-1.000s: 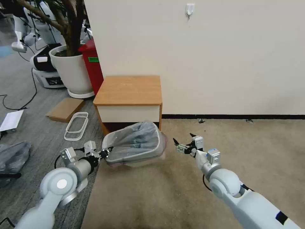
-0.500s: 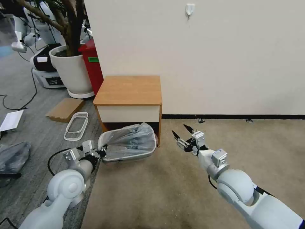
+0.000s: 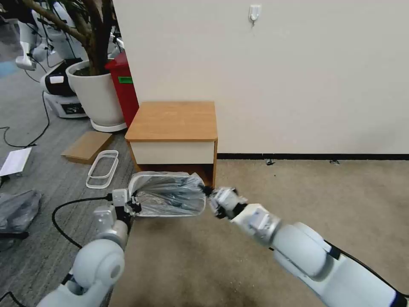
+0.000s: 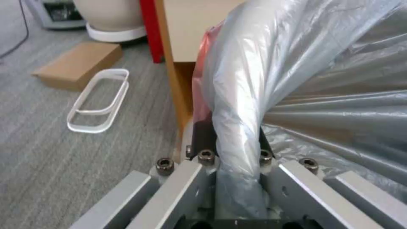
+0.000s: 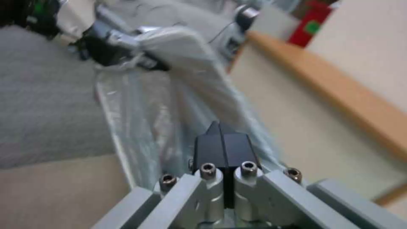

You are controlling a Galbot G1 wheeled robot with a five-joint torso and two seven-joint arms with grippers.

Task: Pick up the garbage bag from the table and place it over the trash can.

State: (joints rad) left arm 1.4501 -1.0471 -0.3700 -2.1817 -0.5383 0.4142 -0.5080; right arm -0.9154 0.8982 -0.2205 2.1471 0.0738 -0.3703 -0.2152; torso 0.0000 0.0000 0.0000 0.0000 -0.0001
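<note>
The trash can point(image 3: 168, 200) sits on the floor just before the table point(image 3: 172, 121), with the garbage bag point(image 3: 170, 194) in it. The left gripper point(image 3: 135, 204) is at its left rim, the right gripper point(image 3: 208, 192) at its right rim. A plant pot point(image 3: 96, 96) stands left of the table.

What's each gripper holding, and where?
Left gripper: garbage bag over the trash can's left rim. Right gripper: fingers pressed shut at the bag's right edge; grip on film unclear.

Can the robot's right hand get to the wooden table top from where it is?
Probably yes. The right hand is shut at the garbage bag, just in front of the table. Nothing stands on the table top or blocks the way up.
</note>
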